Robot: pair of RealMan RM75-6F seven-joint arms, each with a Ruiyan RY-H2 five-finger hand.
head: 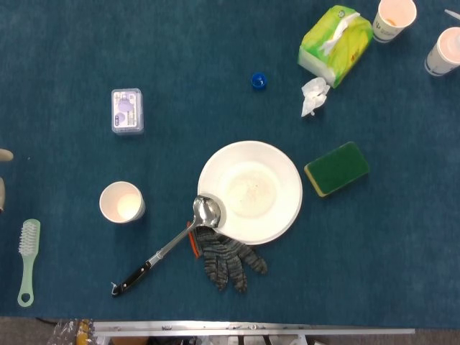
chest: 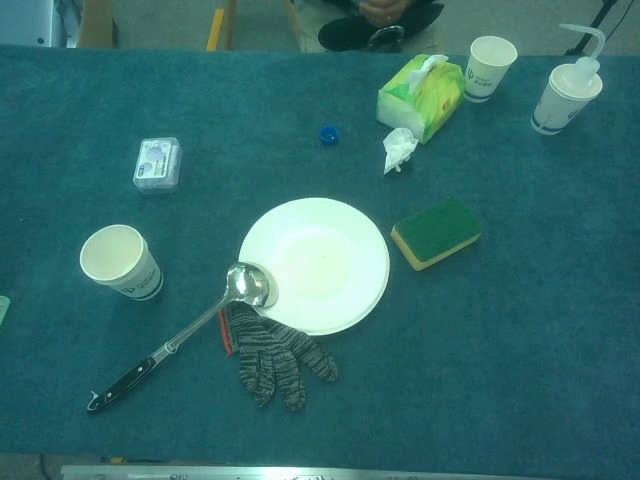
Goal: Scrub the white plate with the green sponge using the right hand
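Observation:
The white plate lies in the middle of the blue table, with faint residue at its centre. Just to its right the green sponge lies flat on its yellow underside, with nothing touching it. My right hand shows in neither view. Only two pale tips of my left hand poke in at the left edge of the head view, far from the plate; their pose is unclear.
A ladle rests its bowl on the plate's lower-left rim, over a grey glove. A paper cup, small box and brush lie left. Tissue pack, crumpled tissue, blue cap and two cups stand behind.

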